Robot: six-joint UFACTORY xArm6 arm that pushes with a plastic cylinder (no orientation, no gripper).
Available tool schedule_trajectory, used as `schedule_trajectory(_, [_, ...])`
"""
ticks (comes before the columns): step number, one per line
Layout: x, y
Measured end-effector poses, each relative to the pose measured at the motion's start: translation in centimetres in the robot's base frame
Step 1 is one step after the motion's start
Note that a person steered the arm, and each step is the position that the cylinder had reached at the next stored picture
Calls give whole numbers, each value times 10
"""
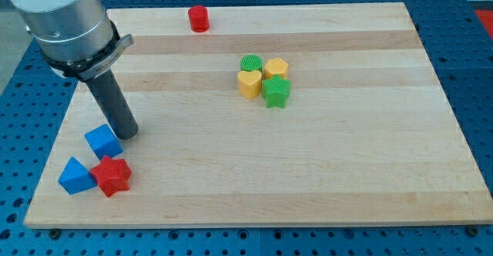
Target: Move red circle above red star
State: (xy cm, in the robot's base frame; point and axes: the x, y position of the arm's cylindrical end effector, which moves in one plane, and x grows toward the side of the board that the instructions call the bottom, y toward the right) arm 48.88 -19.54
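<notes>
The red circle point(199, 18) stands near the board's top edge, left of centre. The red star point(112, 176) lies near the bottom left corner, touching a blue triangle point(75, 176) on its left and a blue cube point(103, 141) just above it. My tip point(129, 134) rests on the board right beside the blue cube's right side, a little above the red star and far below-left of the red circle.
A cluster sits right of centre in the upper half: a green circle point(251, 62), a yellow hexagon point(276, 68), a yellow heart point(249, 83) and a green star point(276, 92). The wooden board point(347, 171) lies on a blue pegboard table.
</notes>
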Motion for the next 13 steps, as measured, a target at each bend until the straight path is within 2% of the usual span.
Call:
schedule_trajectory(2, [25,-25])
schedule_trajectory(3, [21,-26])
schedule_trajectory(4, [-30,-29])
schedule_trajectory(5, [-103,-32])
schedule_trajectory(6, [-162,5])
schedule_trajectory(7, [-188,30])
schedule_trajectory(8, [-189,30])
schedule_trajectory(9, [-189,57])
schedule_trajectory(10, [-201,153])
schedule_trajectory(11, [-257,202])
schedule_trajectory(12, [-295,192])
schedule_trajectory(13, [-295,129])
